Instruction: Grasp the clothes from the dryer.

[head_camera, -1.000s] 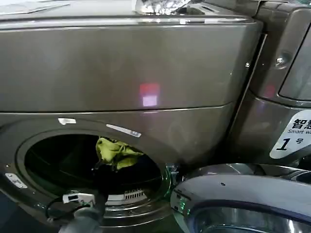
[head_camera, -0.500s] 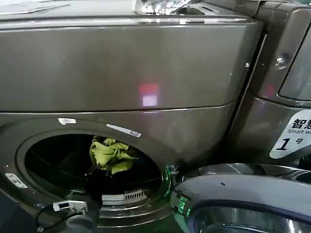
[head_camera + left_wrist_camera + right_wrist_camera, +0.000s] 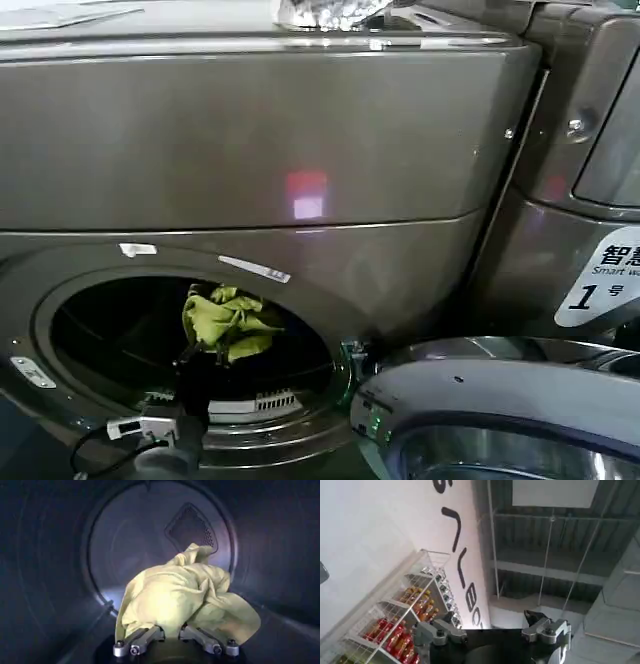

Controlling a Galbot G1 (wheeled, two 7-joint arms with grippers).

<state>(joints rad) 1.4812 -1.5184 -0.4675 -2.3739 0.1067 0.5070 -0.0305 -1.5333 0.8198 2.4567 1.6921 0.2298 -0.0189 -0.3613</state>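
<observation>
Clothes point(image 3: 228, 322) sit clenched in the left tool point(image 3: 172, 636), inside the dryer point(image 3: 250, 150) porthole. Drum walls ring them closely; the open door point(image 3: 500, 410) stands beside. Right tool point(image 3: 492, 630) is released, aimed at shelves point(image 3: 405, 625).

Laundry shop, numbered dryer point(image 3: 250, 140), stocked drinks shelf point(image 3: 405, 625)

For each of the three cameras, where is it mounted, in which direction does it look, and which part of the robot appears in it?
Head view: high, looking down at the dryer front and porthole; left arm reaching in.
Left wrist view: inside the drum, facing its rear wall; the left claw shut on the clothes.
Right wrist view: pointing up at ceiling, wall lettering and a bottle shelf; the right claw open.
Shared: head and left wrist views both show the clothes.
</observation>
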